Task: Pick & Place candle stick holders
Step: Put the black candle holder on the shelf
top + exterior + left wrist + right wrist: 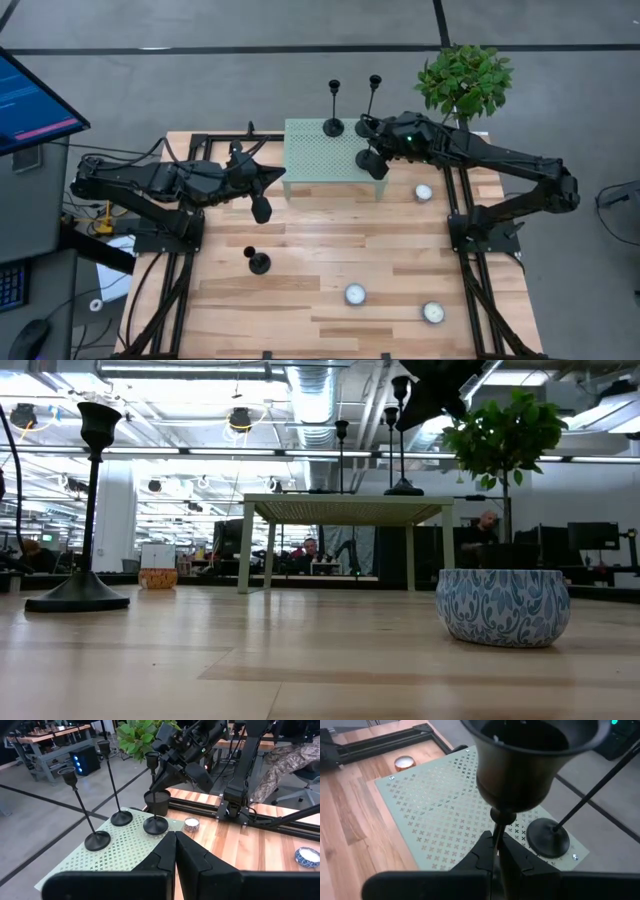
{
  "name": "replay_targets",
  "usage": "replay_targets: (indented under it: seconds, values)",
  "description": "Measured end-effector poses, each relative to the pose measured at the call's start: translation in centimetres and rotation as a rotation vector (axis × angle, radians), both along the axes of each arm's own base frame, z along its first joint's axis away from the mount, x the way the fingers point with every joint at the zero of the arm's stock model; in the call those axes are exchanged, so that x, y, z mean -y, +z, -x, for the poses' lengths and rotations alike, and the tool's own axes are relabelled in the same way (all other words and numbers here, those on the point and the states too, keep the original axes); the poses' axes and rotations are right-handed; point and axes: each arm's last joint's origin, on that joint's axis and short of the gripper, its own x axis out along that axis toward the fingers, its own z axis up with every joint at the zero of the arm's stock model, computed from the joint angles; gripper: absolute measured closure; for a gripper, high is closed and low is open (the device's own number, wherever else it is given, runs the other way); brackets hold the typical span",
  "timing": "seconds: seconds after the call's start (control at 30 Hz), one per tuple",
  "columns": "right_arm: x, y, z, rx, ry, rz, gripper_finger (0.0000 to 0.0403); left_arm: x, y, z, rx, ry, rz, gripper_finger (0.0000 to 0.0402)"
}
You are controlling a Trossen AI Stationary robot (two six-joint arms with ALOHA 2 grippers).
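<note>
**Right gripper clamps a candlestick over the green stand**

The right gripper (496, 851) is closed on the thin stem of a candle stick holder (517, 762), just under its cup, and in the left wrist view that holder's disc base sits on the perforated green stand (125, 850). The left gripper (175, 851) is closed on nothing and hovers near the stand's left end.

We count four candle stick holders: three at the stand, the held one (368, 160) and two tall ones (333, 125) (370, 122) along its far edge, and one short holder (258, 262) alone on the wooden table (300, 290), well apart. All are black, with slim stems, round disc bases and small flared cups.

We count three patterned tealight tins (355, 294) (432, 312) (423, 192) on the table, and one potted plant (463, 82) beyond the right arm.
</note>
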Motion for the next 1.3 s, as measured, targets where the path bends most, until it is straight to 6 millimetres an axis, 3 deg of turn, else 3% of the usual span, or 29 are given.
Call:
replay_targets:
  seconds: [0.27, 0.9, 1.3]
  values:
    - [0.4, -1.1, 0.1, -0.024, -0.008, -0.01, 0.0399, 0.0, 0.0, 0.0, 0.003, -0.008, 0.002, 0.0394]
    - [0.3, -1.2, 0.1, -0.023, -0.009, -0.012, 0.0365, 0.0, 0.1, 0.0, 0.011, -0.014, 0.004, 0.0394]
    - [0.3, -1.3, 0.1, -0.036, -0.01, -0.016, 0.0273, 0.0, 0.1, 0.0, 0.015, 0.002, 0.003, 0.0394]
